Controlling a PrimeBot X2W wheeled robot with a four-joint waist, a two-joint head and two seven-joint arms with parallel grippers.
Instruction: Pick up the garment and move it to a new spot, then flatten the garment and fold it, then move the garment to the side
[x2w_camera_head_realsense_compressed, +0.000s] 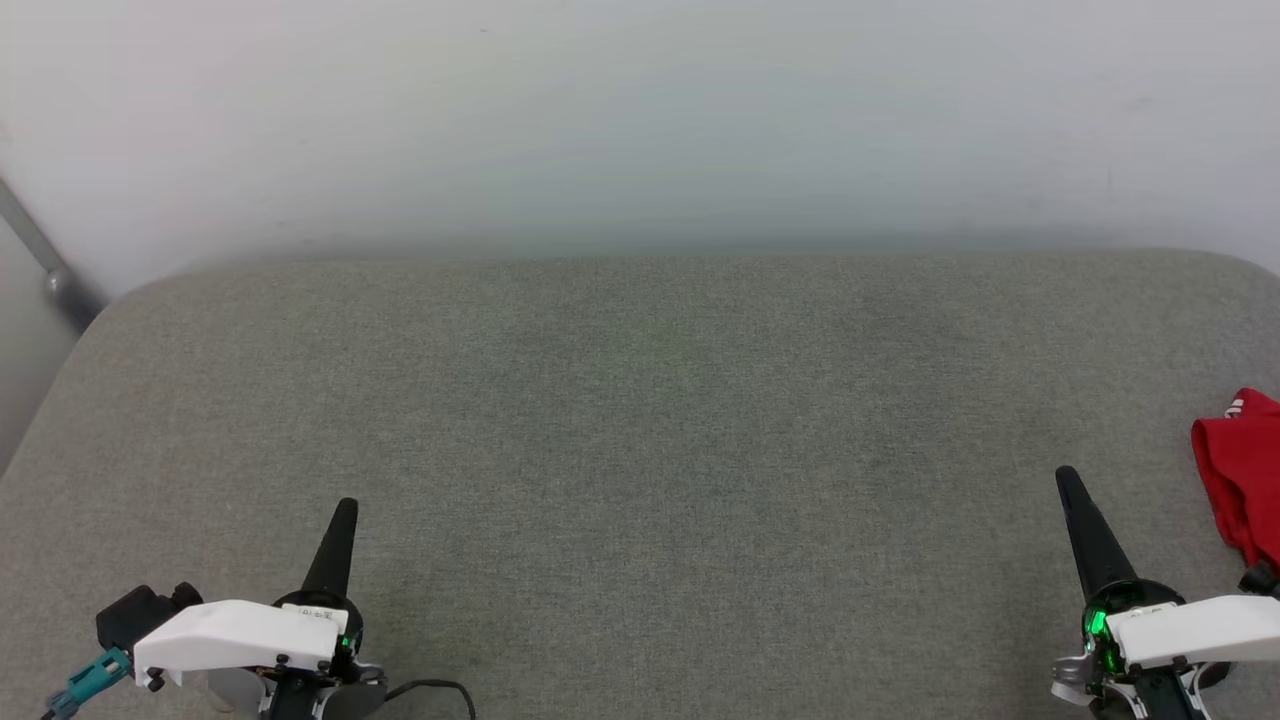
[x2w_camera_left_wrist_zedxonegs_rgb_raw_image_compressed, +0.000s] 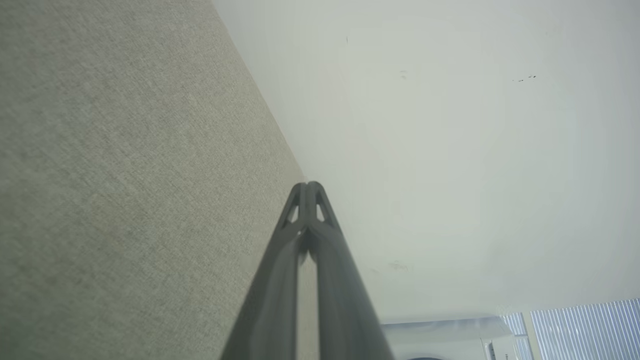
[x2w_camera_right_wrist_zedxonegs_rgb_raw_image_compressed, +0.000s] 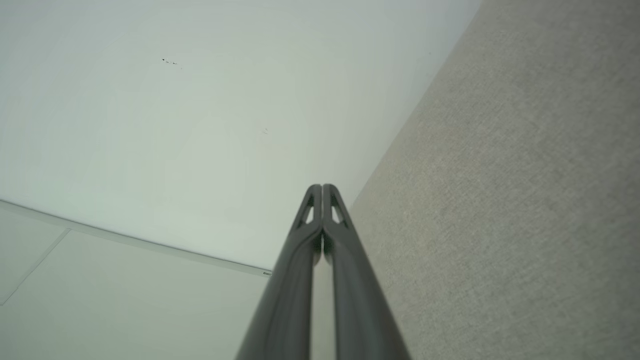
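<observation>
The garment (x2w_camera_head_realsense_compressed: 1245, 470) is a bunched red cloth with a small white patch, lying at the right edge of the grey fabric surface (x2w_camera_head_realsense_compressed: 640, 420) and cut off by the head view's border. My right gripper (x2w_camera_head_realsense_compressed: 1066, 478) stands at the lower right, a short way left of the garment and apart from it, fingers pressed together and empty. My left gripper (x2w_camera_head_realsense_compressed: 346, 508) rests at the lower left, far from the garment, also shut on nothing. Both wrist views show the shut tips, left gripper (x2w_camera_left_wrist_zedxonegs_rgb_raw_image_compressed: 308, 185) and right gripper (x2w_camera_right_wrist_zedxonegs_rgb_raw_image_compressed: 322, 187), pointing toward the wall.
A pale wall (x2w_camera_head_realsense_compressed: 640, 120) rises right behind the surface's far edge. A grey metal bar (x2w_camera_head_realsense_compressed: 45, 265) slants down at the far left corner. A dark cable (x2w_camera_head_realsense_compressed: 430, 690) trails beside the left wrist. Window blinds (x2w_camera_left_wrist_zedxonegs_rgb_raw_image_compressed: 585, 327) show low in the left wrist view.
</observation>
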